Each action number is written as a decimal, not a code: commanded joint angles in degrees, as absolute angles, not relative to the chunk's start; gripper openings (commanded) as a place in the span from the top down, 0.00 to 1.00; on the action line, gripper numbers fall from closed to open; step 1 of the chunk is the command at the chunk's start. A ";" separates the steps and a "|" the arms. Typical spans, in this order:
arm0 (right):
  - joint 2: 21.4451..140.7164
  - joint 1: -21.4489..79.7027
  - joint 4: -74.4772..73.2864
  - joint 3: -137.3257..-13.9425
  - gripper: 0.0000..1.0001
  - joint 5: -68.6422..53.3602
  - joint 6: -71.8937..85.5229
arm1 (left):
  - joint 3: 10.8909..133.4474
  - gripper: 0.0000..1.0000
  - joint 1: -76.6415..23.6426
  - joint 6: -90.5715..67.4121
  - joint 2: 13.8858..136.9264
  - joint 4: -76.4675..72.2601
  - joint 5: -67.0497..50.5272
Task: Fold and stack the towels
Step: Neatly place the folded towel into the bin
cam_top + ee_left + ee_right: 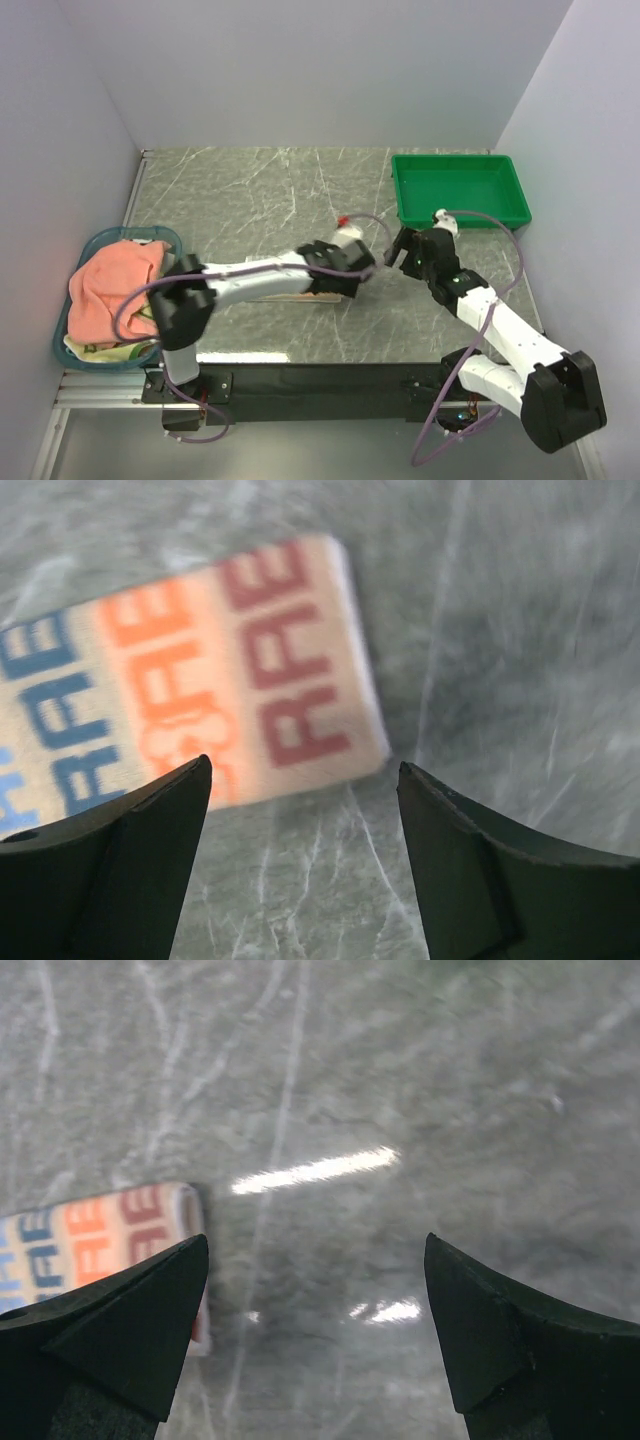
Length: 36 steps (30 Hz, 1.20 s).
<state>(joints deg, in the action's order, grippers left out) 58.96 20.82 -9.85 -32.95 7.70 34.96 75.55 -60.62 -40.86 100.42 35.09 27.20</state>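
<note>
A folded cream towel with blue, orange and red letters [200, 670] lies flat on the marble table. In the top view it [305, 294] is mostly hidden under my left arm. My left gripper [305, 780] is open and empty, hovering just past the towel's right corner, over bare table [352, 275]. My right gripper [315, 1250] is open and empty, to the right of the towel's folded end [150, 1215]; in the top view it sits near the tray [400, 248]. A salmon-pink towel [115, 285] and a pale yellow one [100, 348] lie bunched in the blue basket.
The blue basket [160, 236] stands at the table's left edge. A green plastic tray [460, 215] stands at the back right, just behind my right gripper. White walls enclose the table on three sides.
</note>
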 commanded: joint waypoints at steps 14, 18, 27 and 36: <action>52.73 14.77 -10.02 -24.08 0.07 5.28 34.45 | 87.10 0.23 -69.43 -21.36 117.33 39.20 33.84; 53.17 14.68 -9.23 -23.56 0.08 4.40 34.89 | 86.22 0.29 -69.43 -20.57 118.56 38.23 33.92; 50.27 14.50 -6.51 -21.80 0.10 2.64 35.77 | 82.97 0.52 -69.43 -21.44 120.32 38.32 33.48; 48.60 14.33 -2.20 -19.95 0.10 -2.72 37.61 | 80.51 0.86 -69.26 -22.32 119.09 37.00 33.49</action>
<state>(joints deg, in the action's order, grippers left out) 49.80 14.83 -5.91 -20.71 -0.38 36.45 82.65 -69.41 -21.87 118.85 35.75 35.09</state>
